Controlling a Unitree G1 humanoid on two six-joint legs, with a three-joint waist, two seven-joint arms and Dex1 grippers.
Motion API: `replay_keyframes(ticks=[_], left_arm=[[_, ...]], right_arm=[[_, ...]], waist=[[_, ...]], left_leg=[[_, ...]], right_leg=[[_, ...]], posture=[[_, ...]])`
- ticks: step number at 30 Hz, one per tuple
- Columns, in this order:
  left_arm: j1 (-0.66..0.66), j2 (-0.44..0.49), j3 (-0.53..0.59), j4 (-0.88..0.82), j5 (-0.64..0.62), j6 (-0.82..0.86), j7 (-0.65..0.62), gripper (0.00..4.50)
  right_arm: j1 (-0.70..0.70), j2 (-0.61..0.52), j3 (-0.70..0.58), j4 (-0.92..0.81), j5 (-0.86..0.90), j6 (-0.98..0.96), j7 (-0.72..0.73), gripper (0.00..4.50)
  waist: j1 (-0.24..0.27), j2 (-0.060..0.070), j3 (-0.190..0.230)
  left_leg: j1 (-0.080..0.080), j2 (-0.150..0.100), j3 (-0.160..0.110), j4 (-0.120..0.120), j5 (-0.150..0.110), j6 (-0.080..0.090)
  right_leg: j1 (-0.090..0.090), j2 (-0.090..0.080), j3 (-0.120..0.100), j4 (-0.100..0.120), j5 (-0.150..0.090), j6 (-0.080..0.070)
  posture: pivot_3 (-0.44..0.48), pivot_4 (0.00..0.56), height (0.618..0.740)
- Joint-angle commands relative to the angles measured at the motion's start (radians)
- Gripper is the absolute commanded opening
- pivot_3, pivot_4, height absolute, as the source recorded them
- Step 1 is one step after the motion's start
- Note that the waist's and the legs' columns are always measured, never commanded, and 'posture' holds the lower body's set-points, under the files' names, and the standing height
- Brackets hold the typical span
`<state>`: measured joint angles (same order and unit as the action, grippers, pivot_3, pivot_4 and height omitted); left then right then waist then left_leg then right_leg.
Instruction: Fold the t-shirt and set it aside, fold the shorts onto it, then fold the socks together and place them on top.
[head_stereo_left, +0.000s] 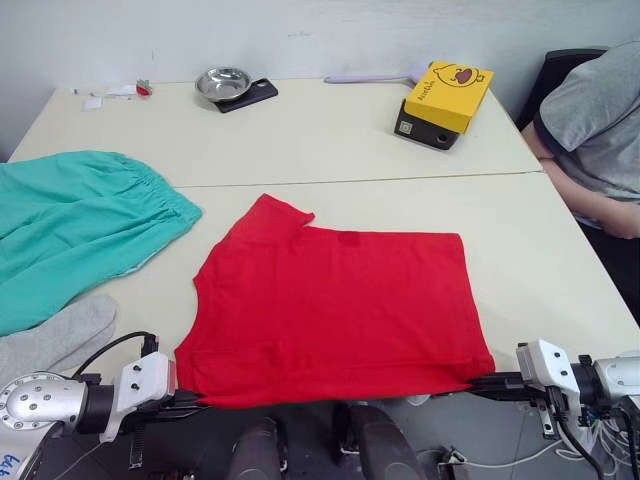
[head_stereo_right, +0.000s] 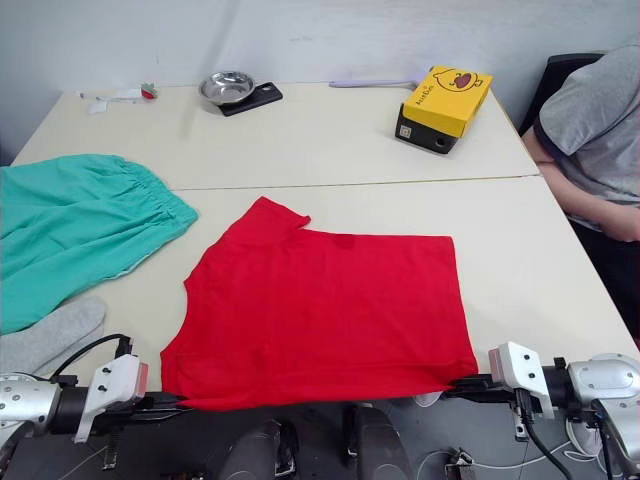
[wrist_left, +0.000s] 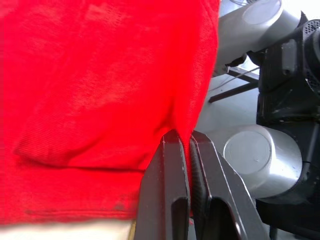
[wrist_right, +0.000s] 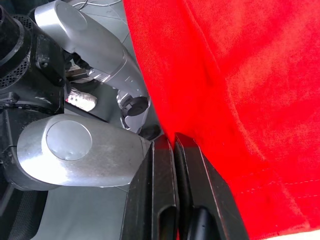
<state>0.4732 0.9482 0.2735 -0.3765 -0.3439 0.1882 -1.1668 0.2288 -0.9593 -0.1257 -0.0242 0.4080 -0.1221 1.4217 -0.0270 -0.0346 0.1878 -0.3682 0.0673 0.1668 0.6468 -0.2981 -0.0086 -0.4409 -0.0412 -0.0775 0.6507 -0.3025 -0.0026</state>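
The red t-shirt (head_stereo_left: 335, 310) lies flat on the table, one sleeve pointing away, its near hem hanging over the front edge. My left gripper (wrist_left: 186, 142) is shut on the t-shirt's near left corner, and my right gripper (wrist_right: 173, 142) is shut on its near right corner. Both grippers sit just below the table's front edge (head_stereo_left: 190, 402) (head_stereo_left: 485, 382). The teal-green shorts (head_stereo_left: 70, 225) are spread at the left, waistband toward the t-shirt. A light grey sock (head_stereo_left: 55, 338) lies near the front left corner, partly under the shorts' edge.
A yellow box (head_stereo_left: 445, 100) on a dark base stands at the back right. A metal bowl (head_stereo_left: 222, 82) on a dark pad sits at the back. A seated person's arm and grey shirt (head_stereo_left: 600, 130) are at the table's right side.
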Motion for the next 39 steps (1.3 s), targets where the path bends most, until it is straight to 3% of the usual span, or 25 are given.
replay_keyframes(ticks=[1,3,8,11,14,15,19,22,26,30,34,39], left_arm=[[0.019,0.010,0.042,-0.005,-0.045,0.049,-0.024,0.25],[0.030,0.022,0.060,-0.006,-0.059,0.074,-0.042,0.73],[0.040,0.043,0.117,0.022,-0.074,0.121,-0.073,2.30],[0.030,0.065,0.168,0.039,-0.120,0.192,-0.097,3.20],[-0.011,0.072,0.222,0.044,-0.200,0.296,-0.096,4.16],[-0.017,0.083,0.242,0.039,-0.241,0.365,-0.099,4.46],[-0.098,0.099,0.285,0.059,-0.362,0.540,-0.079,4.46],[-0.263,0.075,0.273,0.126,-0.401,0.585,-0.003,4.46],[-0.518,0.022,0.166,0.274,-0.287,0.491,0.128,4.46],[-0.792,-0.064,0.032,0.425,-0.221,0.485,0.226,4.46],[-1.000,-0.142,-0.110,0.600,-0.100,0.439,0.284,4.46],[-1.219,-0.236,-0.197,0.857,0.009,0.363,0.325,4.46]], right_arm=[[0.010,-0.007,-0.055,-0.074,0.080,0.102,-0.022,0.20],[0.015,-0.017,-0.064,-0.104,0.097,0.137,-0.018,0.63],[0.068,-0.062,-0.116,-0.190,0.147,0.254,0.004,2.31],[0.113,-0.101,-0.164,-0.248,0.210,0.391,0.001,3.33],[0.130,-0.138,-0.244,-0.319,0.377,0.658,-0.068,4.40],[0.115,-0.141,-0.267,-0.334,0.443,0.731,-0.092,4.50],[0.036,-0.156,-0.319,-0.330,0.592,0.916,-0.142,4.50],[-0.100,-0.132,-0.325,-0.258,0.604,0.939,-0.204,4.50],[-0.329,-0.030,-0.265,-0.103,0.433,0.762,-0.328,4.50],[-0.494,0.010,-0.144,0.087,0.212,0.583,-0.358,4.50],[-0.644,0.045,-0.037,0.256,0.075,0.530,-0.388,4.50],[-0.795,0.094,0.043,0.472,-0.053,0.445,-0.393,4.50]], waist=[[-0.001,0.000,0.000],[0.000,0.000,0.000],[0.001,0.000,0.000],[0.001,0.000,0.000],[0.001,0.000,0.000],[0.000,0.000,0.000],[-0.001,-0.002,0.001],[0.001,-0.001,0.002],[0.001,-0.001,0.001],[0.004,-0.001,0.002],[0.001,-0.002,0.002],[-0.006,-0.002,0.002]], left_leg=[[0.000,0.000,0.000,0.000,0.000,0.000],[0.000,0.000,0.000,0.000,0.000,0.000],[0.000,0.000,-0.001,0.001,0.000,0.000],[0.000,0.000,-0.001,0.000,0.000,0.000],[-0.001,0.000,-0.002,0.000,0.000,0.000],[-0.001,0.000,-0.002,0.001,0.000,0.000],[-0.001,-0.001,-0.004,0.001,0.000,0.000],[-0.001,-0.001,-0.005,0.000,0.000,0.000],[-0.002,-0.002,-0.005,0.001,0.000,0.001],[-0.002,-0.003,-0.004,0.001,0.004,0.006],[-0.004,-0.003,0.000,0.002,0.007,-0.001],[-0.002,-0.002,0.005,0.002,0.008,-0.002]], right_leg=[[0.000,0.000,0.000,0.000,0.000,0.000],[0.000,0.000,0.000,0.000,0.000,0.000],[0.000,0.000,0.000,0.000,0.000,0.000],[0.000,0.000,0.000,-0.001,0.000,0.000],[0.000,0.000,0.000,-0.001,0.000,0.000],[0.000,0.000,0.000,-0.001,0.000,0.000],[0.000,0.001,0.000,-0.001,0.001,-0.001],[0.000,0.001,0.000,-0.002,0.001,-0.001],[0.000,0.001,0.001,-0.001,0.002,0.000],[0.000,0.001,0.001,0.001,0.004,0.003],[-0.003,0.000,0.003,0.003,0.005,0.004],[-0.004,0.001,0.006,0.005,0.005,0.003]], posture=[[0.000,0.150,0.740],[0.000,0.150,0.740],[0.000,0.150,0.740],[0.000,0.150,0.740],[0.000,0.150,0.740],[0.000,0.150,0.740],[0.000,0.150,0.740],[0.000,0.150,0.740],[0.000,0.150,0.740],[0.000,0.150,0.740],[0.000,0.150,0.740],[0.000,0.150,0.740]])
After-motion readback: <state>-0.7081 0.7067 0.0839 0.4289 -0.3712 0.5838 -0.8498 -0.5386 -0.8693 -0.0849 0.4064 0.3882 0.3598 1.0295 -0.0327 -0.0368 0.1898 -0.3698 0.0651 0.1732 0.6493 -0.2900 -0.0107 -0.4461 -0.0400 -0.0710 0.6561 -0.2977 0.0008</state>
